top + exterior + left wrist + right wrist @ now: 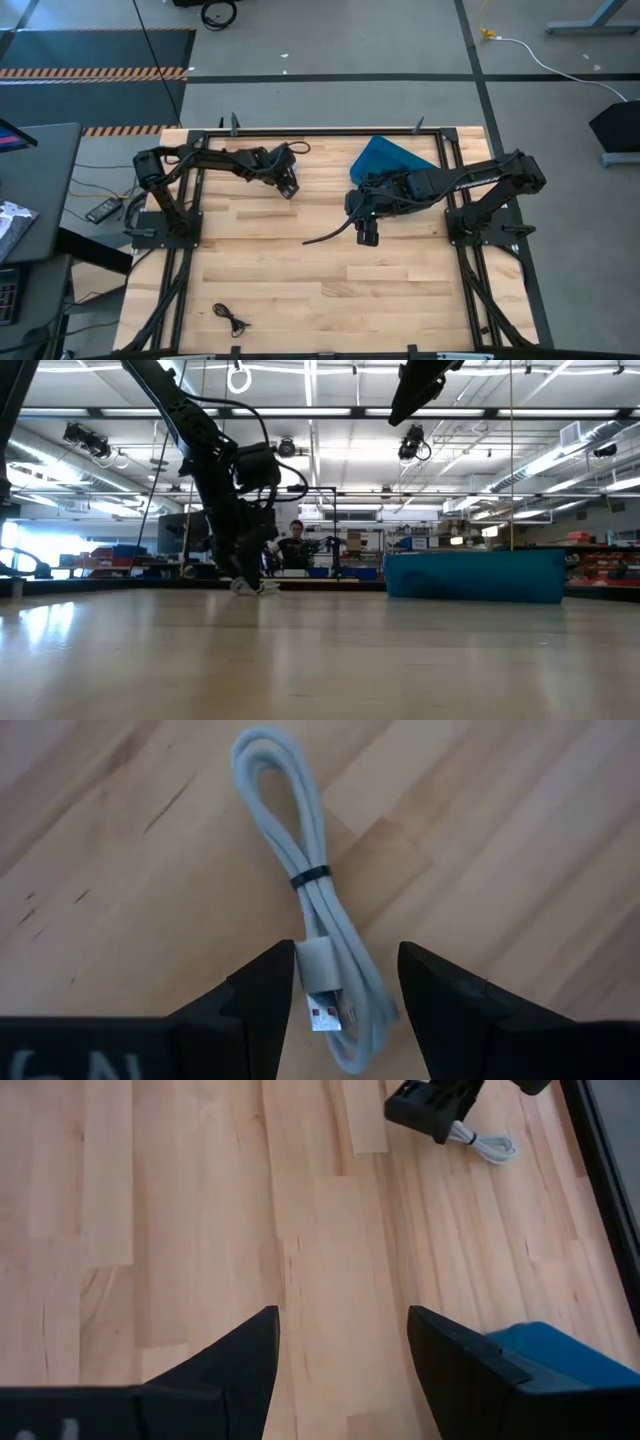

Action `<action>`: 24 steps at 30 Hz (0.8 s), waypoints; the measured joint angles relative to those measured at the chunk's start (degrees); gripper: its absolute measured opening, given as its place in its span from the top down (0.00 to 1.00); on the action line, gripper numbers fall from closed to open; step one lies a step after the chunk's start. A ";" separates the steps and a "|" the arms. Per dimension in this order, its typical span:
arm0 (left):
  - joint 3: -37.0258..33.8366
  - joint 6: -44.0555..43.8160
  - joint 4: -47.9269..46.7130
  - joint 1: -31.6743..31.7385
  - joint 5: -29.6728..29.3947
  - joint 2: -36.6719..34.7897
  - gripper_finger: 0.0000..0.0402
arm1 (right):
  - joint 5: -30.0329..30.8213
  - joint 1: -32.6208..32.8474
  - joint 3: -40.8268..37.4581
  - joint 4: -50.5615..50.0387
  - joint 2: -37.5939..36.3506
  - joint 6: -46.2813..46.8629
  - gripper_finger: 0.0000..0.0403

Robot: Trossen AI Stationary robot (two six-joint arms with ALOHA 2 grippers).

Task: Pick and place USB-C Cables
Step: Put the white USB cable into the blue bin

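left wrist view: left gripper (pixel 345 1010) down at the wooden table (pixel 520 840), jaws wide and straddling the plug end of the white usb-c cable (pixel 300 850), nothing pinched yet. could go wrong on closing: only the connector and one or two strands sit between the fingers (pixel 255 1005), so the bundle might twist out, or the plug might lever up and slip free. could also lift by one strand and let the loop dangle, since the single dark tie at mid-length holds the coil only loosely. a dangling loop might catch the rim of the blue bin (pixel 385 158) on the way over.

white cable: pale grey-white, folded into a long narrow loop, bound once by a thin black band, flat usb plug with silver shell at the near end. smooth and slick-looking, probably light and floppy. seen from above, lies at about 11 o'clock from table centre, under the left gripper (pixel 288 186); hardly visible there.

black cable (pixel 232 319): small thin coil at about 7 o'clock, well apart from both arms, untouched.

right gripper (pixel 368 233) hangs near table centre, just toward 1 o'clock, beside the bin, jaws wide and empty over bare wood in its own wrist view (pixel 340 1370). bin sits at about 1 o'clock; contents cannot be told. white cable visible at the top of the right wrist view.
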 joint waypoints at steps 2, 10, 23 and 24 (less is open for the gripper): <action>0.00 1.13 -0.15 -0.04 0.01 0.00 0.53 | 0.00 0.00 0.00 0.00 0.00 0.33 0.44; 0.00 3.49 -0.50 -0.69 -0.27 0.11 0.73 | 0.00 0.00 0.00 0.00 0.00 1.79 0.44; -0.04 8.06 1.95 -5.00 1.69 -1.81 0.90 | 2.70 0.00 0.00 0.13 0.02 0.75 0.44; -0.04 8.53 3.12 -5.58 2.94 -2.51 0.90 | 3.28 -0.02 -0.02 0.39 0.02 -0.06 0.44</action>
